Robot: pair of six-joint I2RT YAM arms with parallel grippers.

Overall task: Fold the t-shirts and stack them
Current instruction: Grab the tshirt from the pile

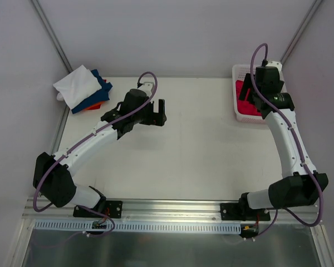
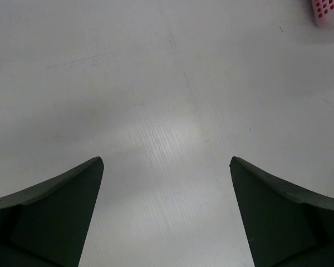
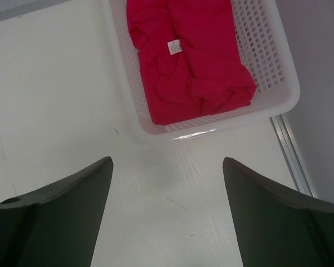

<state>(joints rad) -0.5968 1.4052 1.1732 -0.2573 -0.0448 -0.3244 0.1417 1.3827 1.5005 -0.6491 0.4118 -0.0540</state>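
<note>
Retrieval looks to be the step in hand: the crimson t-shirt [image 3: 189, 61] lies crumpled in the basket [image 3: 279, 89], upper right of the top view, with the right end effector [image 3: 167, 161] spread wide just short of it. The left end effector [image 2: 167, 161], also spread, hangs over the bench [image 1: 200, 161]. Next, the right arm must dip in and pinch cloth.

Bright crimson t-shirt [image 3: 189, 61] with small white label, in white lattice basket [image 3: 270, 61] at 2 o'clock. At 10 o'clock: white t-shirt [image 1: 77, 86], dark blue t-shirt [image 1: 104, 89], orange t-shirt [image 1: 93, 105]. Plain off-white tabletop [image 1: 183, 150]. Matte black left gripper [image 2: 167, 164] and right gripper [image 3: 167, 161]. Purple cables [image 1: 147, 75] along white arms [image 1: 89, 139] with black joints.
</note>
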